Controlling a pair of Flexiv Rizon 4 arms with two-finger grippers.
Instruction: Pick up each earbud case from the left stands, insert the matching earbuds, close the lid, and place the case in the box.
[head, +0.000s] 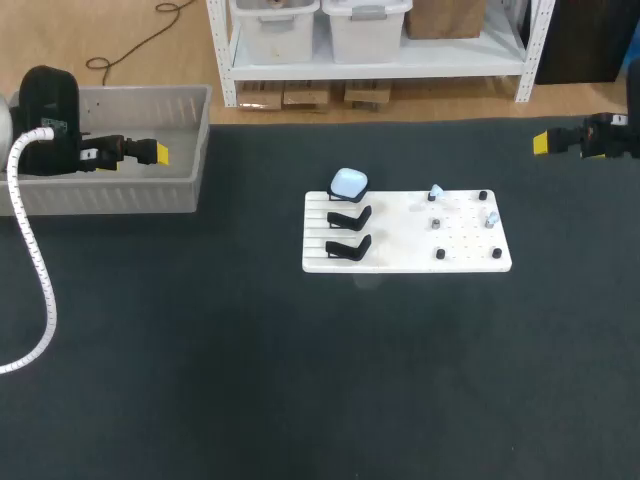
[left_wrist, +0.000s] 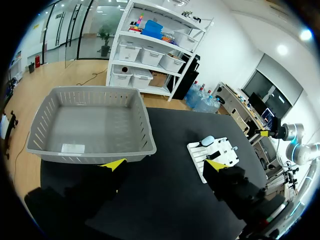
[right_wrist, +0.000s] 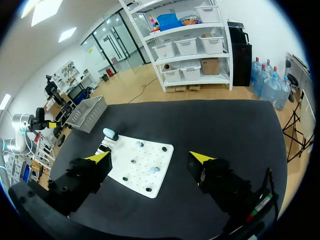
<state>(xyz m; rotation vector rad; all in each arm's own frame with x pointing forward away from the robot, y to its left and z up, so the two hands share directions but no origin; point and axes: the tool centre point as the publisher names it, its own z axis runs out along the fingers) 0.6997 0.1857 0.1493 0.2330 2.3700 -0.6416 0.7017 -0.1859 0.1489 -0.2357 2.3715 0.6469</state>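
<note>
A pale blue earbud case sits on the rearmost of three black stands at the left end of a white board; it also shows as the case and the case. Small earbuds lie among the pegs on the board's right half. The grey box stands at the far left. My left gripper hovers open over the box, seen as the left gripper. Open and empty, my right gripper hangs at the far right, shown as the right gripper above the board.
The grey box holds only a small white label. Black pegs stand at the board's right part. Dark table cloth lies all around the board.
</note>
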